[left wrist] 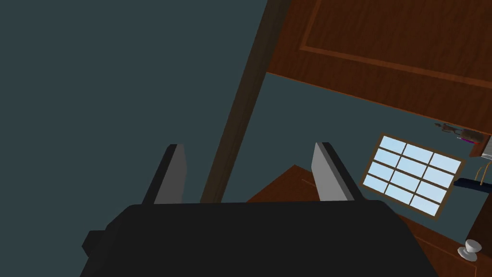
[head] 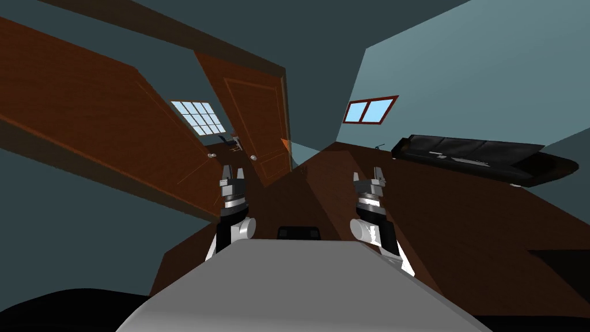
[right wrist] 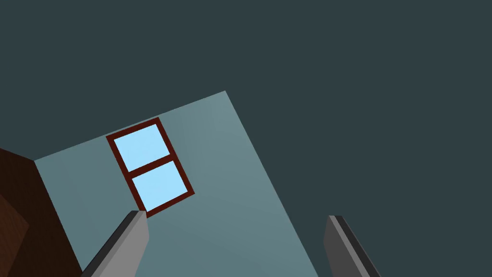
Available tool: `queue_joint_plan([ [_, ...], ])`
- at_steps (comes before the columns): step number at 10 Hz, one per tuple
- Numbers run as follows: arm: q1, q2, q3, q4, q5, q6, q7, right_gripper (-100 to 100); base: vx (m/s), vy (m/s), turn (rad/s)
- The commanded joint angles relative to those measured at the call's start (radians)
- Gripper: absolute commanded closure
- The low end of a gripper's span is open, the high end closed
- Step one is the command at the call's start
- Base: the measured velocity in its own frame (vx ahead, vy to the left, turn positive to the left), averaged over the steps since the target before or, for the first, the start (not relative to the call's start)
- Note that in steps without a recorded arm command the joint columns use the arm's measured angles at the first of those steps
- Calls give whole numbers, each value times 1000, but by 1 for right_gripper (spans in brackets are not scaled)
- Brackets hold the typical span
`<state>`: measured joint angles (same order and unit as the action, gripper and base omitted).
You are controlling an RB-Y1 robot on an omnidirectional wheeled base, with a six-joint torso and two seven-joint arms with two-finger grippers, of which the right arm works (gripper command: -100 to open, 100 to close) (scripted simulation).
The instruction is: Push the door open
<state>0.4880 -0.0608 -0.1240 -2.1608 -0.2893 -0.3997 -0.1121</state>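
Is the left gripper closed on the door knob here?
No, the left gripper stands open with nothing in it, and the white knob sits off to one side, clear of it.

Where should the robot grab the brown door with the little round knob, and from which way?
Grip the small pale round knob by the edge of the brown panelled wooden door. It looks like the one part that sticks out of the flat panel. The open left pincer is nearer, so it should probably come straight at the door's face, one finger on each side.
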Motion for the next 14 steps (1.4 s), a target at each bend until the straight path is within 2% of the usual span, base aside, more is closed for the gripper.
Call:
queue_joint_plan([
  [1,-8,-3,-10,10,-29,-2,-8,-100,20,10,-211],
  [3,-15,-5,-21,23,-71,-6,-19,-100,20,6,-283],
  [14,-48,-14,-75,82,-268,-25,-69,-100,17,10,-197],
])
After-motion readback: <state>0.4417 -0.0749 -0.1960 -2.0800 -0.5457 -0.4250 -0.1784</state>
